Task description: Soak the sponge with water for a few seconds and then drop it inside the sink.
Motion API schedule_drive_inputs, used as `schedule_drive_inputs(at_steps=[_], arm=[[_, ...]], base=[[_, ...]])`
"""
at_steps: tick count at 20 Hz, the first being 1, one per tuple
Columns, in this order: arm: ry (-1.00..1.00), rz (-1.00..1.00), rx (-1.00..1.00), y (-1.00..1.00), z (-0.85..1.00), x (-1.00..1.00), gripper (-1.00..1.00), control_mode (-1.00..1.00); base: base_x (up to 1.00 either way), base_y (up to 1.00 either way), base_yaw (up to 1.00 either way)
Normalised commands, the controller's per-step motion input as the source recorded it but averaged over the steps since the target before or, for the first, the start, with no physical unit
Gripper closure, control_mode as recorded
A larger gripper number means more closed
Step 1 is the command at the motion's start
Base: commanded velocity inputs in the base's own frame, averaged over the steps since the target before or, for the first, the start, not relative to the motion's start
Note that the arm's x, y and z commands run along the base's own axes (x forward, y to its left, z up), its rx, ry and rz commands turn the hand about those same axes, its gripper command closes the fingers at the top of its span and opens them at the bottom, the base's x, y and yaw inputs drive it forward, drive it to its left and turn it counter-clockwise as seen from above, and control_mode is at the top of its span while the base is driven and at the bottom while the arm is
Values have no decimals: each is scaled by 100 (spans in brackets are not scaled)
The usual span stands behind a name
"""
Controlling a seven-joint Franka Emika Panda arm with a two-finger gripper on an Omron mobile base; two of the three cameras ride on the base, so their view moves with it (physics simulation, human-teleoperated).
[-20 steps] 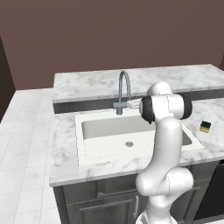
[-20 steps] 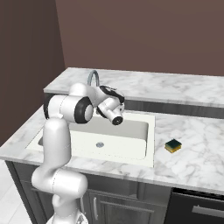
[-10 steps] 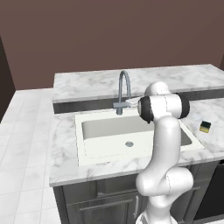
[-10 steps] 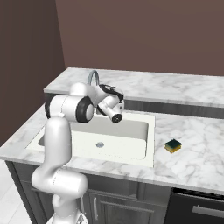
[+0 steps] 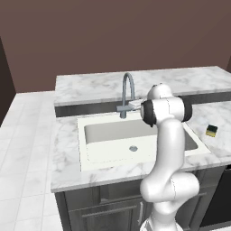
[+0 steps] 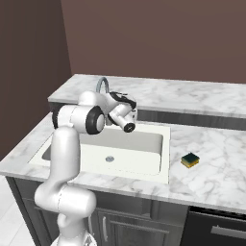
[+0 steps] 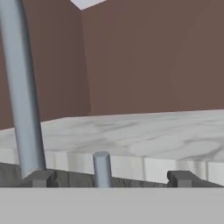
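Observation:
The sponge (image 5: 211,131) (image 6: 190,160), yellow with a dark top, lies on the marble counter to the right of the sink (image 5: 92,135) (image 6: 144,158), well away from the arm. My gripper (image 5: 134,105) (image 6: 126,102) (image 7: 111,178) is at the faucet's base behind the basin. It is open, and the faucet's small grey handle (image 7: 102,168) stands between the two dark fingertips (image 7: 40,178) without touching either. The water is out of view.
The curved grey faucet (image 5: 127,90) (image 6: 102,85) (image 7: 22,96) rises just left of the hand. A raised marble ledge (image 5: 180,80) runs behind the sink in front of a brown wall. A round drain (image 5: 133,148) marks the basin floor.
The hand has crept slightly closer to the faucet's base. The sponge has not moved and the jaws stay wide.

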Motion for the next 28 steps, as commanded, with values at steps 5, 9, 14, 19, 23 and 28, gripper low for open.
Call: schedule_drive_inputs(at_steps=[5,9,14,19,23,28], arm=[[0,0,0,-10,-10,13,-100,-100],[0,0,0,-8,-8,13,-100,-100],[0,0,0,-2,-1,18,-100,-100],[0,0,0,0,0,28,-100,-100],[0,0,0,0,0,26,-100,-100],[0,0,0,0,-10,20,-100,-100]], base=[[0,0,0],[0,0,0],[0,0,0],[0,0,0],[0,0,0],[0,0,0]])
